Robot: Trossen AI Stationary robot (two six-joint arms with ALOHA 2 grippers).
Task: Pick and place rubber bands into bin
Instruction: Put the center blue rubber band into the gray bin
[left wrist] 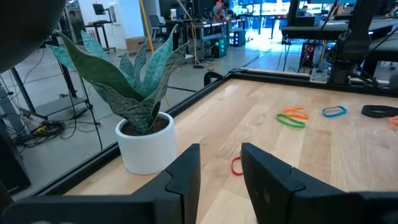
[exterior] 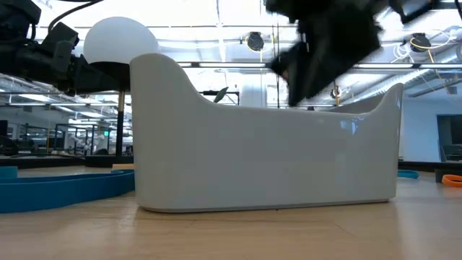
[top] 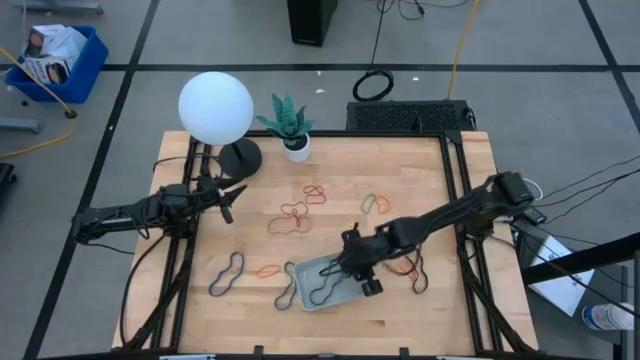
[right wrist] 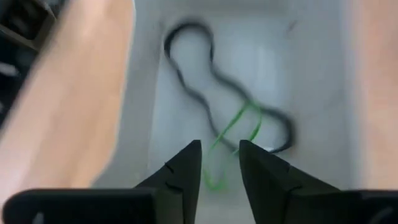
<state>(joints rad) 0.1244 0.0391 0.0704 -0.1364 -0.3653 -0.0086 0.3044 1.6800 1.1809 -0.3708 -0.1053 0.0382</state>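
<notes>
The pale grey-blue bin [top: 322, 283] stands near the table's front edge; it fills the low view [exterior: 267, 159]. A black rubber band [right wrist: 199, 87] and a green one [right wrist: 239, 121] lie inside it. My right gripper [top: 360, 275] hovers over the bin, pointing down, its fingers slightly apart [right wrist: 219, 158]; the green band runs under the gap between them, and I cannot tell whether it touches them. Other rubber bands lie on the table: red ones [top: 295, 215], a green and orange pair [top: 375, 203], a grey one [top: 227, 275]. My left gripper [top: 230, 197] waits open at the table's left.
A potted plant [top: 290, 125] and a white globe lamp [top: 215, 107] stand at the far edge. More bands lie beside the bin: orange [top: 268, 270], dark [top: 288, 290], black and orange [top: 412, 268]. Red bands lie on the wood between the two arms.
</notes>
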